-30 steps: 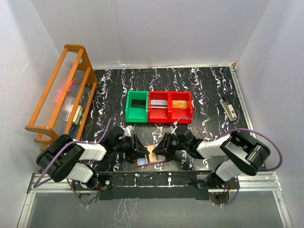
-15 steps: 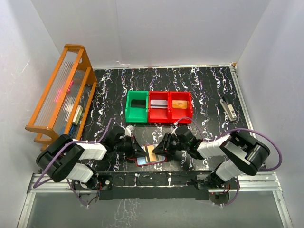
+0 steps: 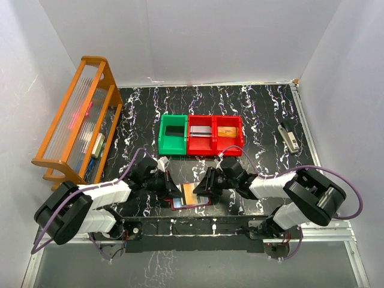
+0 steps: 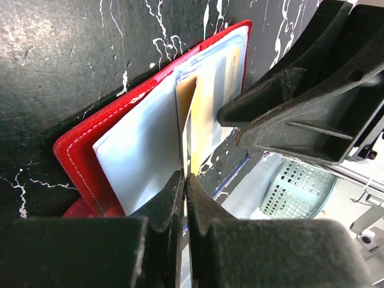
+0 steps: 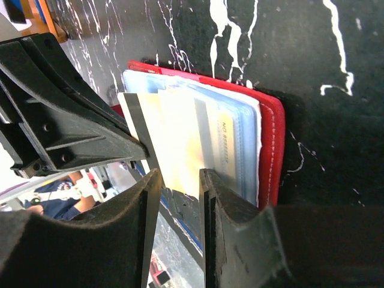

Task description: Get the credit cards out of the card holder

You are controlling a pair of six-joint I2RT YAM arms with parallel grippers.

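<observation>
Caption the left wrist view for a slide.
Left gripper shut on a tan credit card standing edge-on over the open card holder.

Glossy leather-like card holder point(image 4: 75, 157), smooth plastic sleeves point(image 4: 141, 150), perhaps laminate table point(image 4: 72, 54)

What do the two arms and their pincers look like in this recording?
The left arm and right arm have white link covers and bulky black joints, with a purple cable looping along each. The left pincer and right pincer are matte black, angular and ribbed.

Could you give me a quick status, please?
Left gripper shut on one credit card. Right gripper open, at the card holder. Nothing blocking.
</observation>
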